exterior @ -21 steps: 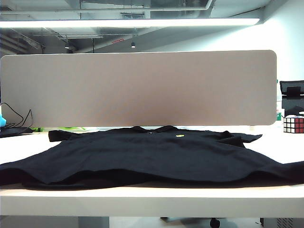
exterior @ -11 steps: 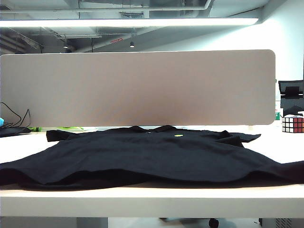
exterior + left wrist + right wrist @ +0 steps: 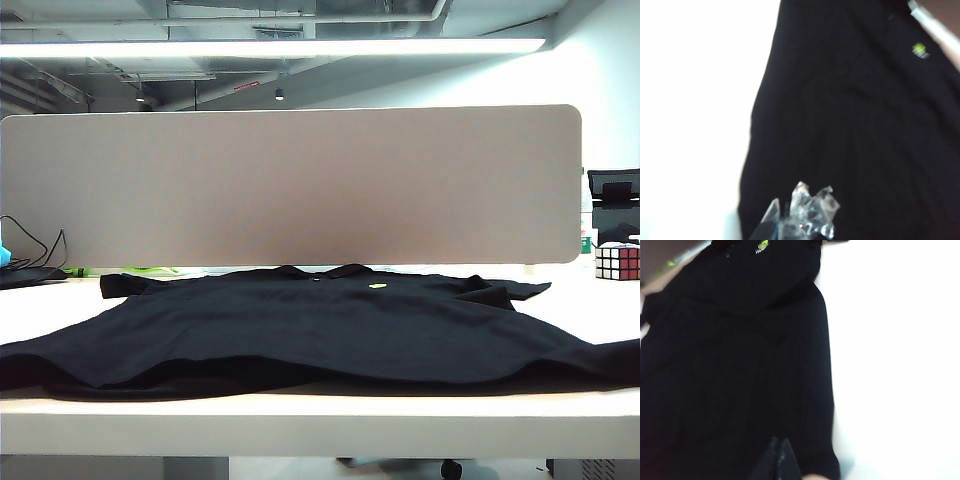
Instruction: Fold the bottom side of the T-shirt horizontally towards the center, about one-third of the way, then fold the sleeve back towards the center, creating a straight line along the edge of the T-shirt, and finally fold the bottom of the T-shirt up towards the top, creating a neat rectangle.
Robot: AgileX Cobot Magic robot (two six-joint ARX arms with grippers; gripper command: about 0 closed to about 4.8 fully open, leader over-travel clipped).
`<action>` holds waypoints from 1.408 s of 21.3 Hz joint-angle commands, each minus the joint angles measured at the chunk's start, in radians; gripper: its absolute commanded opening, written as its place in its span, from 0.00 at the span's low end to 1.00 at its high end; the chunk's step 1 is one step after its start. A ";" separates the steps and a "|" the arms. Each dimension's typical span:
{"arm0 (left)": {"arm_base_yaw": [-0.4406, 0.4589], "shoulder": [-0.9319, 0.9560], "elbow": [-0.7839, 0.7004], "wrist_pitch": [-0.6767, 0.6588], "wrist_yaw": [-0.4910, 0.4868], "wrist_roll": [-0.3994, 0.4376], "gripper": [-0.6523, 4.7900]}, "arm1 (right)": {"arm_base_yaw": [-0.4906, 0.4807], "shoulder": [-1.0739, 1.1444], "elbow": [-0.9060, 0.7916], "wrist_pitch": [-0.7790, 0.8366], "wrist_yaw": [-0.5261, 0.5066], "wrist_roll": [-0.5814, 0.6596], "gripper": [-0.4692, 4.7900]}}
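Note:
The black T-shirt [image 3: 320, 325] lies spread flat on the white table [image 3: 320, 420], with its collar [image 3: 320, 271] at the far side and a small yellow chest mark [image 3: 377, 286]. The bottom of the T-shirt [image 3: 300, 384] runs along the table's near edge. No arm shows in the exterior view. In the left wrist view my left gripper [image 3: 796, 201], its fingers wrapped in clear tape, hangs shut above the T-shirt [image 3: 850, 125] near one side edge. In the right wrist view my right gripper [image 3: 779, 444] is shut, dark tips together, above the T-shirt [image 3: 735, 355] close to its other side edge. Neither holds cloth.
A wide beige partition board [image 3: 290, 185] stands behind the table. A Rubik's cube [image 3: 617, 262] sits at the far right below a black device [image 3: 614, 205]. Dark cables [image 3: 30, 252] lie at the far left. Bare white tabletop flanks the shirt on both sides.
The shirt lies as before. The whole exterior picture shifted slightly and came back. No arm has entered that view.

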 commanded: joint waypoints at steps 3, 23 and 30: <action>0.135 0.386 0.163 -0.045 0.301 0.127 0.24 | 0.000 0.426 0.243 -0.247 -0.025 -0.199 0.13; 0.220 0.871 0.328 -0.175 0.414 0.369 0.59 | -0.014 0.763 0.296 -0.153 -0.154 -0.228 0.61; 0.214 0.871 0.328 -0.267 0.425 0.388 0.59 | -0.014 0.869 0.296 -0.116 -0.169 -0.242 0.61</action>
